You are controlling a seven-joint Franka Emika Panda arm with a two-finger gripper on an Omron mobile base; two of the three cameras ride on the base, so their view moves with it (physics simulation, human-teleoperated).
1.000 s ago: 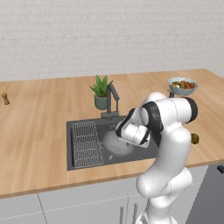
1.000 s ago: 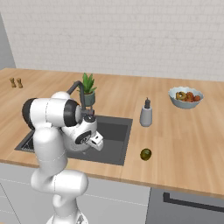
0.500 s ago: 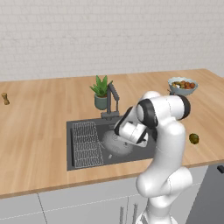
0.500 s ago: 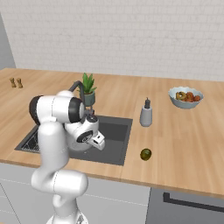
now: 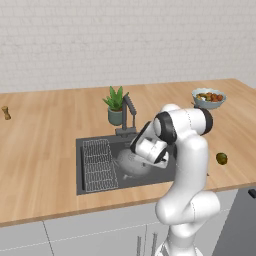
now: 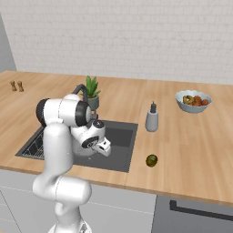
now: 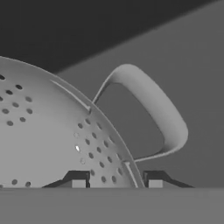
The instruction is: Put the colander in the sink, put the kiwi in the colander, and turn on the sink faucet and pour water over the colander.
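Seen from the left base view, a wooden tabletop point(image 5: 45, 150) runs below a white brick wall point(image 5: 125, 40); the dark sink point(image 5: 90, 187) holds a wire rack point(image 5: 98, 165) and the colander point(image 5: 131, 162), with the faucet point(image 5: 128, 116) and potted plant point(image 5: 116, 105) behind. Right base view: the kiwi point(image 6: 151, 160) lies on the tabletop beside the sink, near a soap dispenser point(image 6: 152, 119) and fruit bowl point(image 6: 193, 101). Hand view: the hand point(image 7: 114, 181) straddles the colander rim beside its loop handle point(image 7: 153, 105); whether it pinches the rim cannot be told.
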